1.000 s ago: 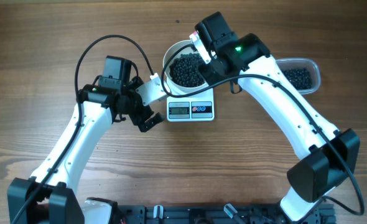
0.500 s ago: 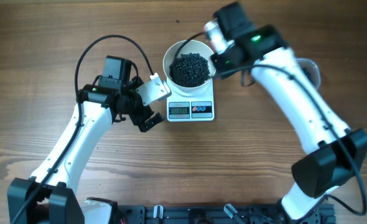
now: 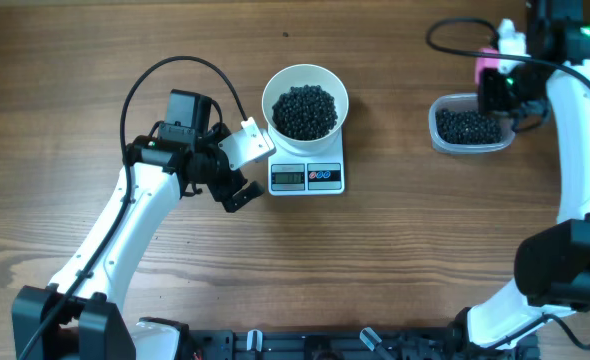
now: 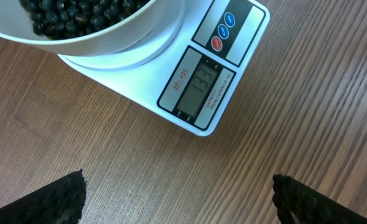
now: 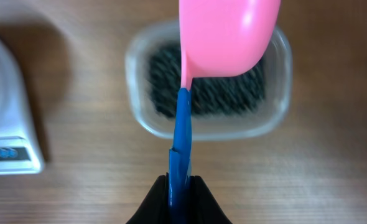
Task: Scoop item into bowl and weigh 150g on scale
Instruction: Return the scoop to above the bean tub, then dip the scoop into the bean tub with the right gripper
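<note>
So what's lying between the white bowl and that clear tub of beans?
Nothing. Between the bowl and the tub there is only bare wooden table, as the overhead view shows.

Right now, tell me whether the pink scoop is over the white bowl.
No, the pink scoop is over by the clear tub, well apart from the white bowl.

Bright, even light is given overhead, with only faint shadows. The right wrist view is blurred, the tub (image 5: pixel 202 129) at 12 o'clock smeared. The scale (image 4: pixel 202 84) is shown sharply in the left wrist view.
</note>
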You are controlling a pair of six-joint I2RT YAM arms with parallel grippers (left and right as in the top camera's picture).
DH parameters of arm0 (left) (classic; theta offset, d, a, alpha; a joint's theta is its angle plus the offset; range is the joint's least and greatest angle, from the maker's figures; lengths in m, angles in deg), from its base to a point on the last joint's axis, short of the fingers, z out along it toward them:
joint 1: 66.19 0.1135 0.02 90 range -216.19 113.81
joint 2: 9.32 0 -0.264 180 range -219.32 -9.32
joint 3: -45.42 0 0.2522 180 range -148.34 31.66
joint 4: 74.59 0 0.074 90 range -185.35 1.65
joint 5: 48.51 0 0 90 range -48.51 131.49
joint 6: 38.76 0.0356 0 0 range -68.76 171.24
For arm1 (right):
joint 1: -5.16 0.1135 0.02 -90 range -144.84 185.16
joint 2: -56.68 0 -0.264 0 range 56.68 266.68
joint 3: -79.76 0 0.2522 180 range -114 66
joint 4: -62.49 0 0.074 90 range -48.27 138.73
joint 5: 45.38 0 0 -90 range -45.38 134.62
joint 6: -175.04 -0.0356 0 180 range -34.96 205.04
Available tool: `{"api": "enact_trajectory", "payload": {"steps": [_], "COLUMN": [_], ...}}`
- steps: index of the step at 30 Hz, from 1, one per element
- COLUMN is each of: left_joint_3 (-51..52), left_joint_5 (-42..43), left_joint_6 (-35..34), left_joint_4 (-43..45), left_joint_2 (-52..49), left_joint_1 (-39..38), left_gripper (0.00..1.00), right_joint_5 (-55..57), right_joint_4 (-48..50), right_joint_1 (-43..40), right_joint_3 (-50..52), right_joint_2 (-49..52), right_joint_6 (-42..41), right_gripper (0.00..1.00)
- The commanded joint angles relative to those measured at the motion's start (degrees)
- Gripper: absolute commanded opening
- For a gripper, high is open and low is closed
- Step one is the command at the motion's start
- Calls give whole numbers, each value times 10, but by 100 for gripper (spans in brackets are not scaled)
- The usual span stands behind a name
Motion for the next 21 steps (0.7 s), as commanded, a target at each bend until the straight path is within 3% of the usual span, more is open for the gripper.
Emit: {"api": "enact_trajectory", "payload": {"steps": [1,8,15,21], "left_joint_3": [-2,-2,-2,-2], "left_joint_5": [13,13,13,13], "left_joint_6": [7,7,7,7], "left_joint_4": [2,2,2,2], "left_joint_2": [-4,-4,-4,-4], "left_joint_1": [2,2,2,2], "left_gripper": [100,100,100,100], "right_joint_5": [8,38,35,-48], "right_joint_4": [8,76,111,104], "right_joint_1": [-23,-28,-28,-27], "right_joint_3": [56,166,203,206], "right_joint_2": [-10,-1,24,42], "right_joint_6": [23,31,36,67], "right_gripper": [4,4,4,4]}}
